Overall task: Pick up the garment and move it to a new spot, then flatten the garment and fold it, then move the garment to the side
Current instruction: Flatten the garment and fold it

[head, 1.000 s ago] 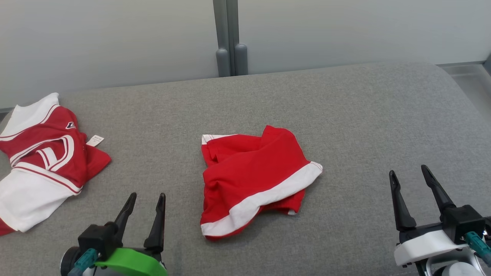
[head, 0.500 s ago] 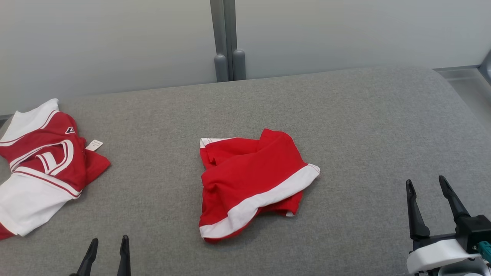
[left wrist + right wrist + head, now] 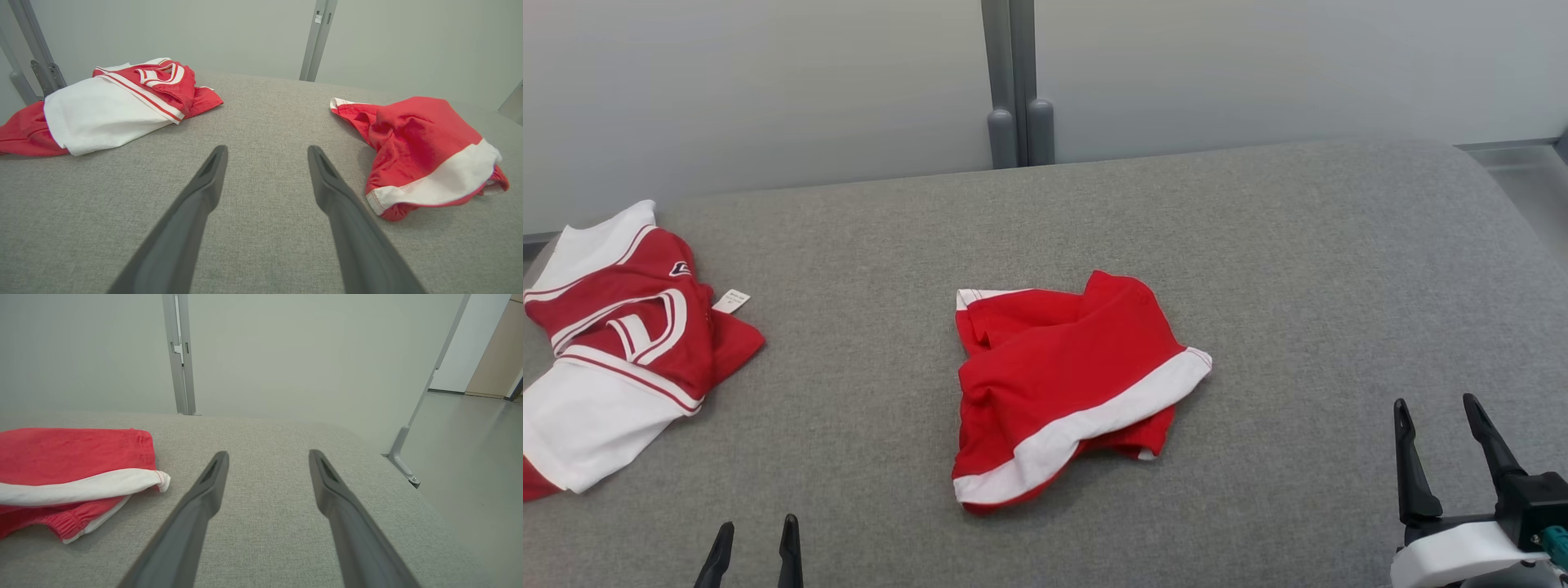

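A grey padded surface (image 3: 1258, 245), seen from above. At far left, a crumpled red-and-white jersey (image 3: 613, 343) lies ahead and to the left of the left gripper (image 3: 757, 524), well apart from it. That gripper's jaws are spread and hold nothing. The garment (image 3: 1062, 384), red shorts with a white hem band, lies bunched between the two grippers and ahead of their fingertips, touched by neither. The right gripper (image 3: 1435, 402), at lower right, also has spread, empty jaws, with the garment to their left.
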### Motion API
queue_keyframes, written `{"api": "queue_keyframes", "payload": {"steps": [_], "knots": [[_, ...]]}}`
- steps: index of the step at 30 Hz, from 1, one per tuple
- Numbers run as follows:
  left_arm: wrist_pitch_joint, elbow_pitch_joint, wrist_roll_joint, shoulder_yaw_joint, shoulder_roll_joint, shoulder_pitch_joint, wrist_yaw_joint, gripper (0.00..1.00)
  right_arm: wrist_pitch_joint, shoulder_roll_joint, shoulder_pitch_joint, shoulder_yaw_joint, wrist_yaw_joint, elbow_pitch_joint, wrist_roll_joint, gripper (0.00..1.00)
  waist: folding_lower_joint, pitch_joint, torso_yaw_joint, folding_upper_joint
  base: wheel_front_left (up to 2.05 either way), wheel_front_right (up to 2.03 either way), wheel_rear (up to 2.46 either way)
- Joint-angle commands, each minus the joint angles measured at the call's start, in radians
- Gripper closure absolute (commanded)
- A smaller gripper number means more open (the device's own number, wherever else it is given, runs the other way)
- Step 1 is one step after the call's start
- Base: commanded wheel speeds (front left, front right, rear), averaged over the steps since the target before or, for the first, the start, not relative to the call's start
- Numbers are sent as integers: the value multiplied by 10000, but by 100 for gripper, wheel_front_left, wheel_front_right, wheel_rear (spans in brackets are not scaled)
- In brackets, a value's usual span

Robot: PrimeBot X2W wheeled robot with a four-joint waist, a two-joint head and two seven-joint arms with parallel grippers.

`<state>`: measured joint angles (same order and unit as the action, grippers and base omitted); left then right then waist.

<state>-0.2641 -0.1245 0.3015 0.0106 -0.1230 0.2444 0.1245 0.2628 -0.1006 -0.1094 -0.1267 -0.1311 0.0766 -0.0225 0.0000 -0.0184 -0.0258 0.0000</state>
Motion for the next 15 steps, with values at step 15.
{"api": "queue_keyframes", "payload": {"steps": [15], "knots": [[123,-1090,1056,-2178,-79,-1584,58,0,33,-172,299,316,7,14,-10,0,0,262,-114,0,0,0,0]]}}
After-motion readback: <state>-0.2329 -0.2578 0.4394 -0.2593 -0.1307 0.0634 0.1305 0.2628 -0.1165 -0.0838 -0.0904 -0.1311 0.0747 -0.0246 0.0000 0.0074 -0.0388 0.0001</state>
